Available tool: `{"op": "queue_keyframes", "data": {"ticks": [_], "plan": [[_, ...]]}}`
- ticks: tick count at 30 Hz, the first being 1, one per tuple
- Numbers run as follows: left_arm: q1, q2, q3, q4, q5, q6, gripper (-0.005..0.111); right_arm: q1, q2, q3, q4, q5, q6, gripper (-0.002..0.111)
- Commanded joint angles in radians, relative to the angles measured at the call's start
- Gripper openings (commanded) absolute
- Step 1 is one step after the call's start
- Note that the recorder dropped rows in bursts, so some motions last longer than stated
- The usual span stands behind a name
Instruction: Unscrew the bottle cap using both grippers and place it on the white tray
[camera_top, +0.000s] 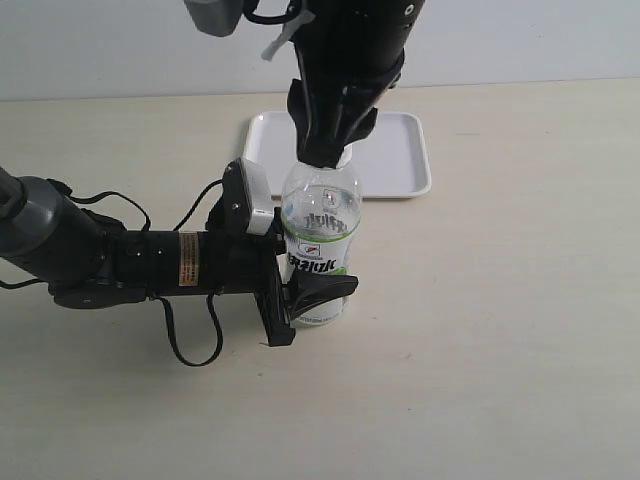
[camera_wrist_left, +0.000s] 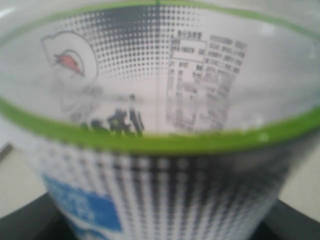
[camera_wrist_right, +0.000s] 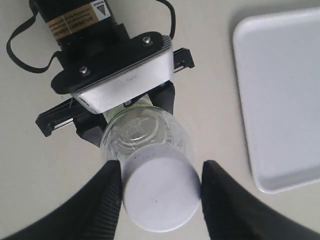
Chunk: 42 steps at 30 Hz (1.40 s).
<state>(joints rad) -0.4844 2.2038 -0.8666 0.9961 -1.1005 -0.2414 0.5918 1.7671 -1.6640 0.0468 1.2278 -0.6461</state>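
Holding bottle (camera_top: 320, 215): left gripper (camera_top: 318, 290); right gripper (camera_wrist_right: 160, 184) seemingly pinches bottle cap (camera_wrist_right: 159, 197).

From the exterior view the right gripper (camera_top: 330, 158) hides most of the bottle cap (camera_wrist_right: 160, 197), and a strip of the white tray (camera_top: 405, 170) behind it. Up close the bottle (camera_wrist_left: 160, 100) label is blurred, its fine print unreadable. Of the left gripper (camera_top: 318, 268) only dark slivers show there. The right wrist view cuts off part of the tray.

Big pale table (camera_top: 500, 350), smooth, light tan. Plain grey-white wall (camera_top: 100, 50) behind table's far edge. Soft even light.
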Motion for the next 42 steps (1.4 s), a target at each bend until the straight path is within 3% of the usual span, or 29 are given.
{"op": "queue_keyframes", "data": {"ticks": [1,20,24,28,30,37,42], "plan": [[-0.005,-0.007,0.003,0.011,0.020,0.006,0.000,0.002,0.003,-0.009,0.021,-0.007,-0.118,0.000],[-0.005,-0.007,0.003,0.007,0.020,0.006,0.000,0.002,0.003,-0.009,-0.058,-0.007,-0.400,0.001],[-0.005,-0.007,0.003,0.007,0.020,0.006,0.000,0.002,0.003,-0.009,-0.047,-0.007,-0.373,0.020],[-0.005,-0.007,0.003,0.007,0.020,0.006,0.000,0.002,-0.001,-0.009,-0.047,-0.007,-0.280,0.056],[-0.005,-0.007,0.003,0.007,0.020,0.008,0.000,0.002,-0.005,-0.009,-0.047,-0.007,-0.182,0.066],[-0.005,-0.007,0.003,0.004,0.020,0.037,0.000,0.002,-0.025,-0.009,-0.047,-0.007,0.160,0.067],[-0.005,-0.007,0.003,0.004,0.020,0.037,0.000,0.002,-0.025,-0.009,-0.036,-0.007,0.275,0.066]]}}
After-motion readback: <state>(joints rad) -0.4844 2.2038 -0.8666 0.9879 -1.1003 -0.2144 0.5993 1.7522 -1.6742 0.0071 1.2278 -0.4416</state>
